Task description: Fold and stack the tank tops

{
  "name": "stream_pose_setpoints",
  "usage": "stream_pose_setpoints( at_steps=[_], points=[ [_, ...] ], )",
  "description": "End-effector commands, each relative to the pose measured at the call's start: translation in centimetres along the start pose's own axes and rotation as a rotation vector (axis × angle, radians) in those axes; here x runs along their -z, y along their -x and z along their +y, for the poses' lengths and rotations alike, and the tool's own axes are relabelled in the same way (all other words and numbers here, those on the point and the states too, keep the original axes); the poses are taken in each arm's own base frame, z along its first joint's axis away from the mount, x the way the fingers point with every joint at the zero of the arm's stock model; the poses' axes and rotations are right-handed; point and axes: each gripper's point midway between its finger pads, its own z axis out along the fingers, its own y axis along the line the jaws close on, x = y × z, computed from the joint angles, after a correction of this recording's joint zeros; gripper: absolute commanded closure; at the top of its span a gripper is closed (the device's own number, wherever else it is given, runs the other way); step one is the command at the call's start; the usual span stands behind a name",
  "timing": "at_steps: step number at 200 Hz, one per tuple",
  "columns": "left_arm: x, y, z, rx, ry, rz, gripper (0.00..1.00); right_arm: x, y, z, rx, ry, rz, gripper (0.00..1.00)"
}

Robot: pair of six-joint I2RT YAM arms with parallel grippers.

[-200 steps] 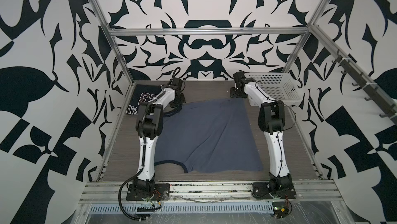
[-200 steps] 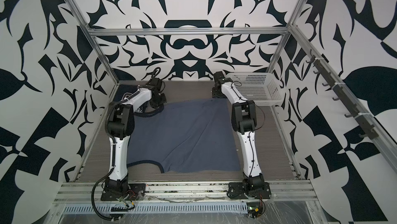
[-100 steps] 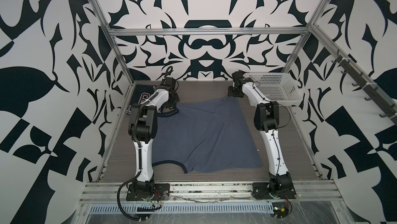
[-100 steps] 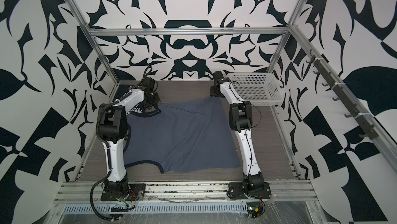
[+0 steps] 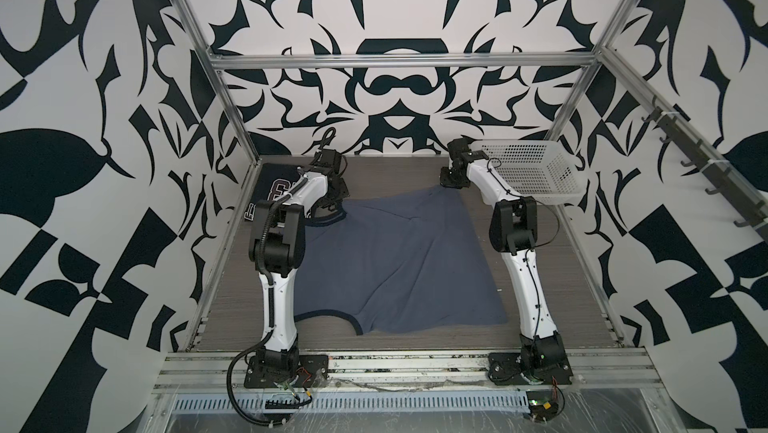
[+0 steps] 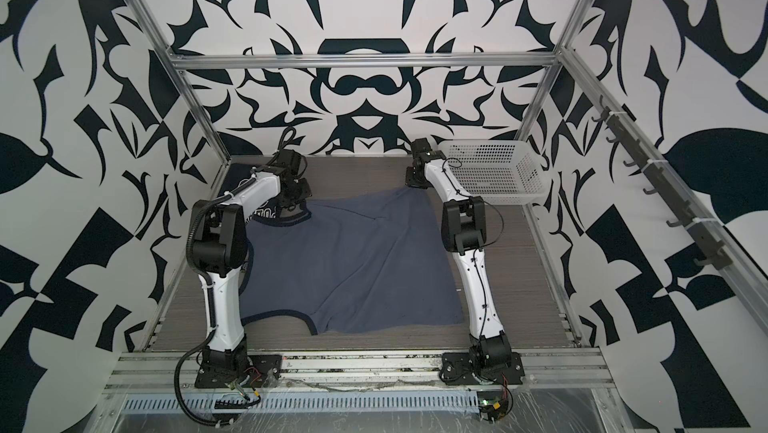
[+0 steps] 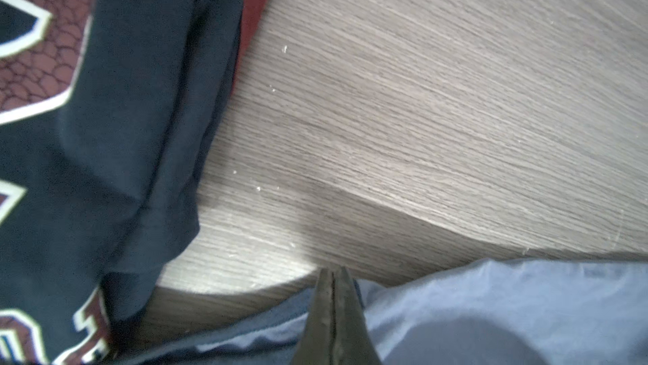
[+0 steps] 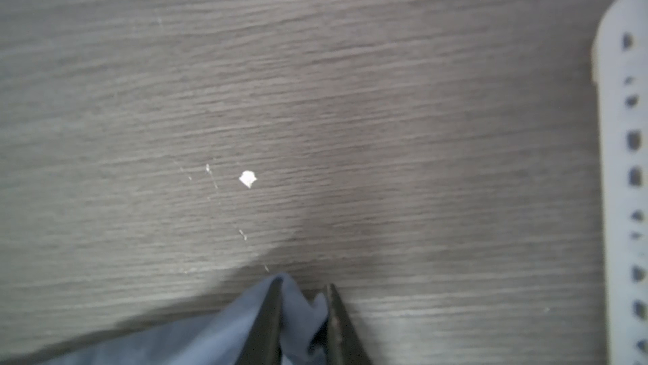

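The slate-blue tank top (image 5: 395,260) (image 6: 353,260) lies spread on the wooden table, back side up, with a navy-trimmed armhole at the near edge. Its far left edge (image 7: 491,303) bunches around my left gripper (image 7: 332,274) (image 5: 332,202), whose jaws are pressed together on the trimmed edge. My right gripper (image 8: 304,288) (image 5: 451,183) is open at the far right corner (image 8: 210,338), with a fold of cloth between its fingers. The dark navy tank top (image 5: 274,185) (image 7: 122,100), with its red print, lies folded at the far left corner, partly behind my left arm.
A white perforated basket (image 5: 536,173) (image 8: 627,170) stands at the far right, just beside my right gripper. Bare wood table (image 5: 395,169) runs along the back wall between the grippers. Metal frame posts edge the table on both sides.
My right gripper has moved a little left with the far right corner of the slate-blue tank top. My left arm shifted toward the far left, and the cloth's far edge moved with it.
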Motion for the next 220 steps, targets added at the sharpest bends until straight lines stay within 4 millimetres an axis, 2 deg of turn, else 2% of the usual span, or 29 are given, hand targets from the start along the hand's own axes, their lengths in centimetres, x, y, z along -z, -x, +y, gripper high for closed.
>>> stream_pose_setpoints(
  at_steps=[1, 13, 16, 20, 47, 86, 122, 160, 179, 206, 220],
  points=[
    [1.7, 1.0, -0.3, 0.010, -0.018, -0.046, 1.00, 4.3, 2.7, -0.5, 0.023, -0.035, -0.085, 0.94],
    [2.4, 1.7, -0.6, 0.010, -0.031, -0.068, 1.00, 6.3, 3.3, -0.9, 0.034, -0.058, -0.117, 0.99],
    [2.6, 1.7, -0.6, 0.010, -0.034, -0.071, 1.00, 6.0, 3.0, -1.1, 0.037, -0.066, -0.115, 1.00],
    [2.9, 1.9, -0.7, 0.010, -0.038, -0.078, 1.00, 7.5, 3.6, -1.1, 0.040, -0.065, -0.144, 1.00],
    [4.2, 2.4, -1.6, -0.008, -0.065, -0.102, 1.00, 11.2, 3.8, -1.9, 0.043, -0.072, -0.221, 1.00],
    [5.4, 1.2, -2.8, -0.064, -0.077, -0.110, 1.00, 12.4, 1.8, -3.0, 0.016, -0.059, -0.227, 1.00],
    [8.0, 0.0, -3.3, -0.092, -0.095, -0.162, 1.00, 14.2, -0.2, -3.5, -0.003, -0.026, -0.243, 1.00],
    [9.9, -3.2, -3.6, -0.117, -0.104, -0.175, 1.00, 16.2, -2.8, -4.3, -0.055, 0.018, -0.266, 1.00],
    [10.3, -5.1, -2.9, -0.114, -0.085, -0.168, 1.00, 17.1, -4.5, -4.4, -0.085, 0.049, -0.272, 1.00],
    [10.6, -8.1, -2.0, -0.097, -0.085, -0.149, 1.00, 16.9, -8.0, -4.7, -0.123, 0.084, -0.240, 1.00],
    [10.7, -9.6, -1.5, -0.086, -0.084, -0.142, 1.00, 16.6, -10.0, -5.6, -0.147, 0.063, -0.221, 1.00]
  ],
)
